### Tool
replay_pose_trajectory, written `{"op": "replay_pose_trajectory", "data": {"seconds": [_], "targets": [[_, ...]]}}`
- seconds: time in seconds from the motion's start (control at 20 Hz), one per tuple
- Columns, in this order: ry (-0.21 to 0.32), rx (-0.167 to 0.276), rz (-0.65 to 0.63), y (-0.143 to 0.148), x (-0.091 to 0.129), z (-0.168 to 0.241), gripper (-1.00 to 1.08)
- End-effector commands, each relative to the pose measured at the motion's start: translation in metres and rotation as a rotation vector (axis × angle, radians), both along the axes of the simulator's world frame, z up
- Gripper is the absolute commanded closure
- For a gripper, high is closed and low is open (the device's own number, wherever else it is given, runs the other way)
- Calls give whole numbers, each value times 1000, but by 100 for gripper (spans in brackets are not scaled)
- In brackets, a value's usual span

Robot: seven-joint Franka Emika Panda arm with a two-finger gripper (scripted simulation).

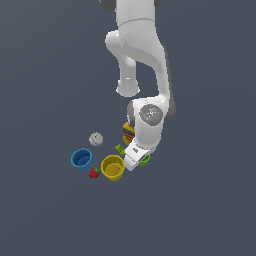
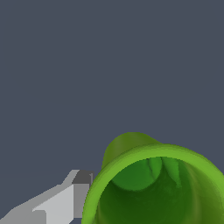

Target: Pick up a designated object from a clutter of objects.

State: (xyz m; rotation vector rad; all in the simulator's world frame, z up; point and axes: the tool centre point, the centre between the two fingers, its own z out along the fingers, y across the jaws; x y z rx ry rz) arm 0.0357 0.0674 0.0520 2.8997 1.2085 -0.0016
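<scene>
Gripper [image 1: 136, 161] sits low over the small round green plastic cup [image 2: 153, 183], one grey finger [image 2: 65, 201] just outside its rim, grip width unclear; cup lies right of the yellow plastic cup [image 1: 112, 167]

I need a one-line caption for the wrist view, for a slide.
Wrist camera close-up: the green cup fills the near field, its open mouth toward the lens, one gray gripper finger beside its rim.

exterior: high, distant, looking down | wrist: close above green cup [image 2: 153, 188] | shared: cup
</scene>
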Motion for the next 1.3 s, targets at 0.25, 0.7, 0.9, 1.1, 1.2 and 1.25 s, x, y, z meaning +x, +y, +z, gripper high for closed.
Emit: {"op": "replay_pose_trajectory", "data": {"seconds": [0.25, 0.7, 0.9, 1.1, 1.2, 1.25], "targets": [[-2, 0, 0, -10, -10, 33, 108], [-2, 0, 1, -32, -34, 105, 108], [-2, 1, 1, -42, -45, 141, 108], [-2, 2, 1, -54, -58, 181, 108], [-2, 2, 1, -60, -64, 201, 108], [-2, 3, 1, -63, -67, 212, 108]]}}
